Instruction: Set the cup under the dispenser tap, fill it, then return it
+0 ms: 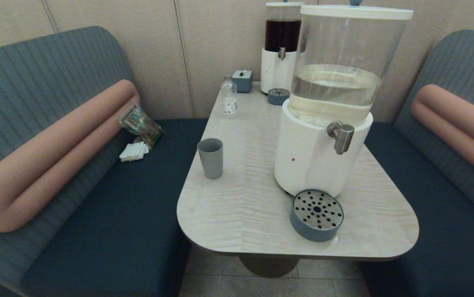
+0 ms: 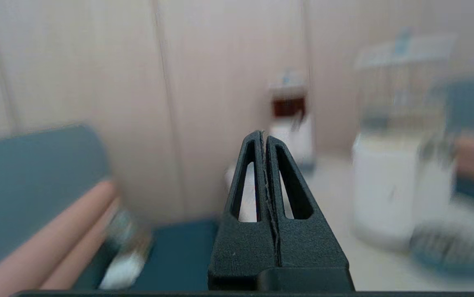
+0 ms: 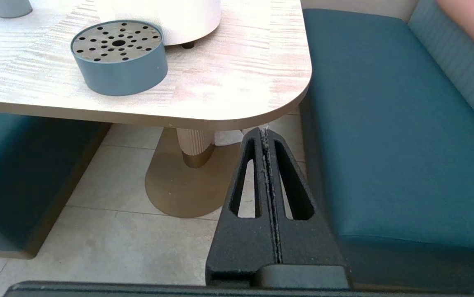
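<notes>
The grey-blue cup [image 1: 210, 158] stands upright on the left part of the table [image 1: 241, 206], with nothing holding it. The steel dispenser tap [image 1: 341, 137] juts from the big white-based dispenser [image 1: 309, 161], over the round drip tray [image 1: 317, 214]. Neither arm shows in the head view. My left gripper [image 2: 263, 134] is shut and empty, raised off to the table's left and pointing toward the dispensers; the cup does not show in its view. My right gripper [image 3: 265, 131] is shut and empty, low beside the table's near right corner, with the drip tray [image 3: 119, 55] beyond it.
A dark-liquid dispenser [image 1: 282, 49] with a small drip tray [image 1: 278, 96], a clear bottle [image 1: 229, 99] and a grey box [image 1: 242, 80] stand at the table's far end. Blue benches flank the table; the left one [image 1: 109, 214] holds a packet [image 1: 140, 123] and napkins [image 1: 133, 151].
</notes>
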